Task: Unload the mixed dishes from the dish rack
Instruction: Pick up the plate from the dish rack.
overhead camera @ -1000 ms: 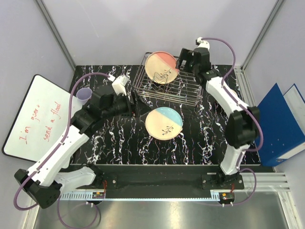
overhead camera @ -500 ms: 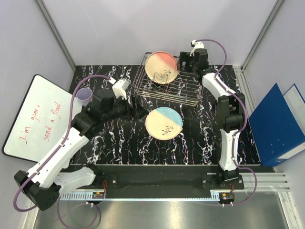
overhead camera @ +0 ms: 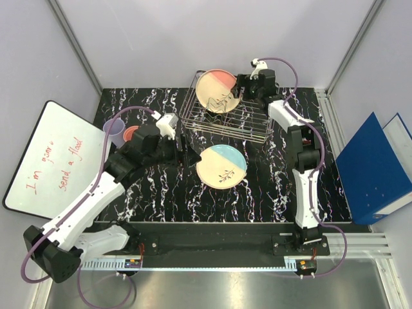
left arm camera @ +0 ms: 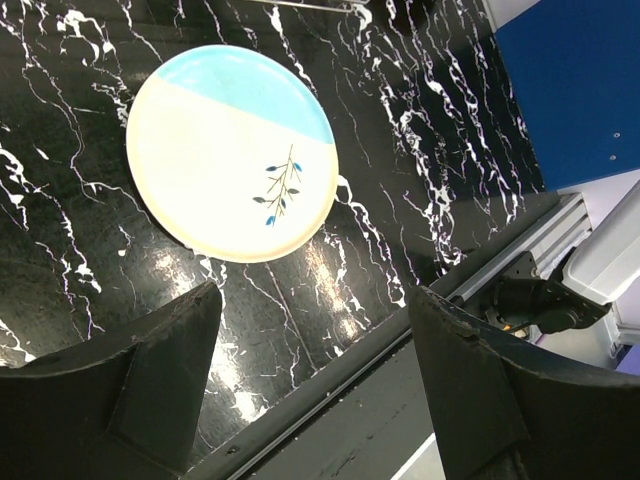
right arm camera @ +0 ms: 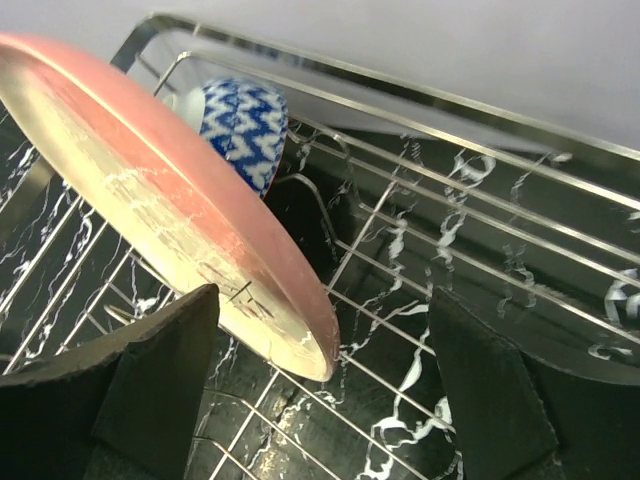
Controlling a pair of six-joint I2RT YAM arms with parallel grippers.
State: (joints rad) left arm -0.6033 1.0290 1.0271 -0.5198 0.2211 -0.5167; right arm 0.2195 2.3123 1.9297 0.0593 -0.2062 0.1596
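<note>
**Task items.** The dish rack (overhead camera: 254, 125), a silver wire frame with rows of upright tines, is sitting at the far edge of the desk (overhead camera: 257, 193), a little right of centre. One large cream-and-pink plate (overhead camera: 217, 90) is standing in it at the rack's far left end, tilted and leaning on the tines. The right wrist view is showing a small blue-and-white patterned bowl (right arm camera: 245, 122) lodged behind that plate, against the rack's far rail. A second large plate, cream and blue (overhead camera: 221, 165) with a small sprig drawing, is lying flat near the middle of the desk, just in front of the rack and clear of it. A lavender cup (overhead camera: 114, 131) is standing upright near the desk's left edge. A small red bowl (overhead camera: 131, 134) is sitting just beside it, partly hidden by the left arm.

**Right gripper** (overhead camera: 239, 89). It is hovering at the far right side of the pink plate with its jaws wide apart. In its own wrist view the plate's lower rim is lying between the two fingers (right arm camera: 150, 390). No contact is visible and nothing is held.

**Left gripper** (overhead camera: 187, 153). It is hanging over the desk just left of the cream-and-blue plate. Its jaws are standing apart and empty, touching nothing.
</note>
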